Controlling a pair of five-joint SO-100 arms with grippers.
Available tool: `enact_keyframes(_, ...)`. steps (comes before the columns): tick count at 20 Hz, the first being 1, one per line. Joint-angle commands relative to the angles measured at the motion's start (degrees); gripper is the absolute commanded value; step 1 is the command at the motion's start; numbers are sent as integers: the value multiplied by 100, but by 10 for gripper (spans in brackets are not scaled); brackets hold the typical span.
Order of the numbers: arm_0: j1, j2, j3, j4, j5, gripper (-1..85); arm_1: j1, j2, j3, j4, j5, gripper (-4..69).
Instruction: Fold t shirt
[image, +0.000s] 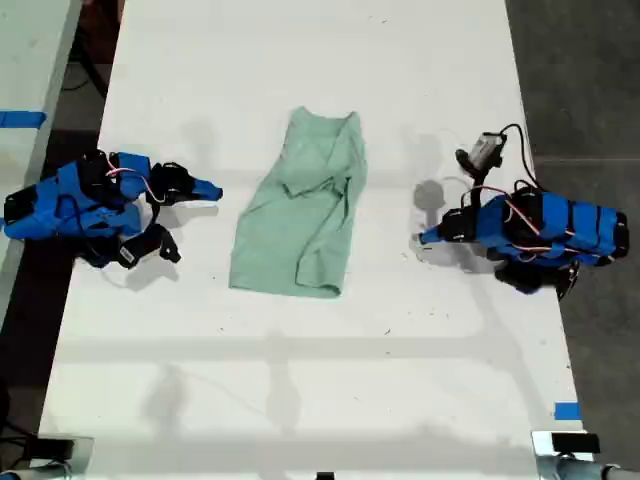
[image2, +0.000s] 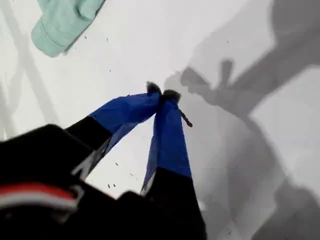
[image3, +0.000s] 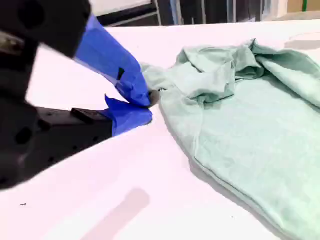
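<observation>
The t shirt (image: 300, 210) lies crumpled lengthwise at the centre of the white table (image: 320, 380), laid between two blue arms so either can reach an edge. My first gripper (image2: 161, 95), at about three o'clock from the shirt in the exterior view, hovers low over bare table, tips together, holding nothing. My second gripper (image3: 147, 107), at nine o'clock in that view, points toward the cloth's near edge, jaws nearly closed and empty. Folding appears already begun.
</observation>
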Motion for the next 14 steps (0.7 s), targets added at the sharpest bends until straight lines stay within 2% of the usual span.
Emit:
enact_keyframes(1,2127,-1749,-2777,826,-2487,-2,-79,70,352,0,105,10)
enact_keyframes(8,2153,-5353,-5098,1099,-2021,-2,-105,70,352,0,105,10)
enact_keyframes(11,2241,-6697,-6354,1389,-1740,101,-105,70,352,0,105,10)
enact_keyframes(14,2153,-7743,-7066,1468,-1354,138,-123,70,352,0,105,10)
